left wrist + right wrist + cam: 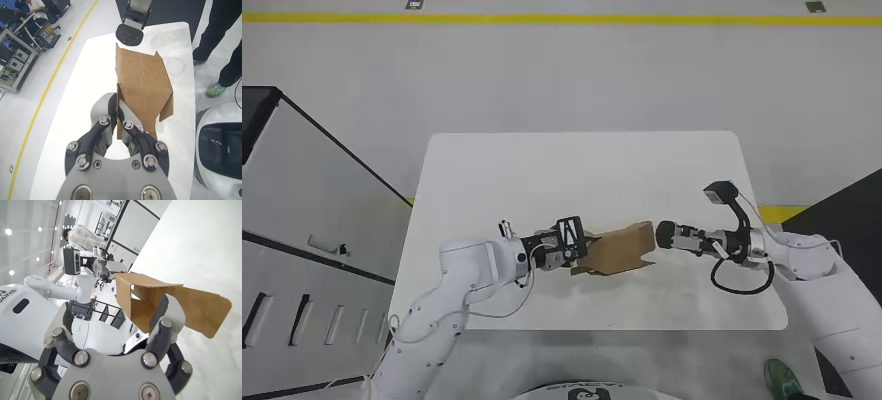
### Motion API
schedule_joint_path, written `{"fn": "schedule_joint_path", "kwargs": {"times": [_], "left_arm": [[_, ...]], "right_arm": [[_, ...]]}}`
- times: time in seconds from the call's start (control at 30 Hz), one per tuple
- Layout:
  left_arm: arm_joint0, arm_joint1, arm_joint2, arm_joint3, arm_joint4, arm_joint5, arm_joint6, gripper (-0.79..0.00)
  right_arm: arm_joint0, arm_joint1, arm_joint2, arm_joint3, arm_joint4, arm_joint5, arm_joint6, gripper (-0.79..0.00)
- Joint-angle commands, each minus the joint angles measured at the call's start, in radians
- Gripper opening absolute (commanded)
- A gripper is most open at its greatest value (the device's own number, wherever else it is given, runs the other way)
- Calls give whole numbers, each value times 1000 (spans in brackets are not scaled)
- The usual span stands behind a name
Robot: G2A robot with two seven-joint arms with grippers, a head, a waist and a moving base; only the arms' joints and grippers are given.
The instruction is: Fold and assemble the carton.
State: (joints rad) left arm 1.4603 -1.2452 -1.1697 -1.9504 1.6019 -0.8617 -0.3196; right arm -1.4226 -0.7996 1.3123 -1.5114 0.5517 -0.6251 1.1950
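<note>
A brown carton is held up, partly opened into a tube, over the front middle of the white table. My left gripper is at its left end, shut on a side flap. In the left wrist view the fingers pinch that flap's edge, and the carton stretches away with loose end flaps. My right gripper stands open just off the carton's right end. In the right wrist view one of its fingers is in front of the carton's open mouth, touching nothing I can see.
A person's legs stand beside the table's front right corner. A black-framed rack is left of the table. The far half of the table is bare.
</note>
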Motion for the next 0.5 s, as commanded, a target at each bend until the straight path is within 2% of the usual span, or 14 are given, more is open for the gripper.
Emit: {"fn": "schedule_joint_path", "kwargs": {"times": [0.0,0.47], "left_arm": [[-2,2,1,-1,-1,6,-4,-785],[-15,13,29,-6,-29,17,-11,-785]], "right_arm": [[-1,1,-2,9,8,11,11,0],[19,-7,-67,27,23,35,35,-6]]}}
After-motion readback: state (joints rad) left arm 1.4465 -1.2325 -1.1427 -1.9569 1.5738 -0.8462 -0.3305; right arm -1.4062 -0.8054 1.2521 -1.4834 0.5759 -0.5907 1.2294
